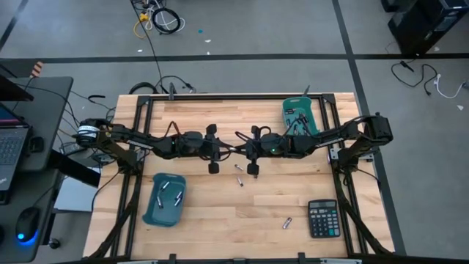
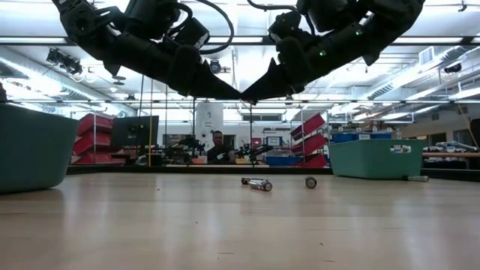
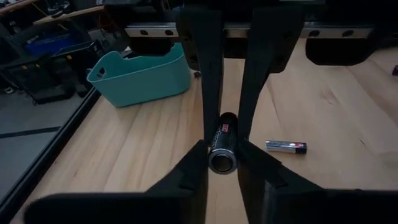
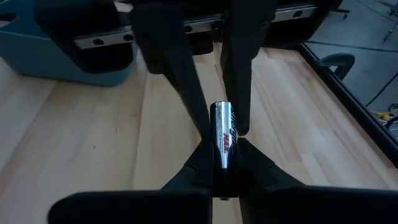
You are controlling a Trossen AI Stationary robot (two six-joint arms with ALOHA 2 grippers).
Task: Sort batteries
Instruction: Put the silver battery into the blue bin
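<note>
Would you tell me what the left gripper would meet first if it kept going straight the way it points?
The right gripper: the left gripper faces it tip to tip above mid-table, both on one battery. Depth is hard to judge.

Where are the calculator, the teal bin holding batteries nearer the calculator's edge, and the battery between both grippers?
calculator (image 1: 323,218): high view, its keypad.
teal bin (image 1: 152,209): high view, batteries inside.
battery (image 3: 222,144): left wrist view, its side label.

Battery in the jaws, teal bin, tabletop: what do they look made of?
Battery: metal can, glossy silver with printed wrap, judging by the bright reflections. Teal bin: probably moulded plastic, smooth matte, with a rolled rim. Tabletop: wood, light butcher-block strips with visible grain and a satin finish.
</note>
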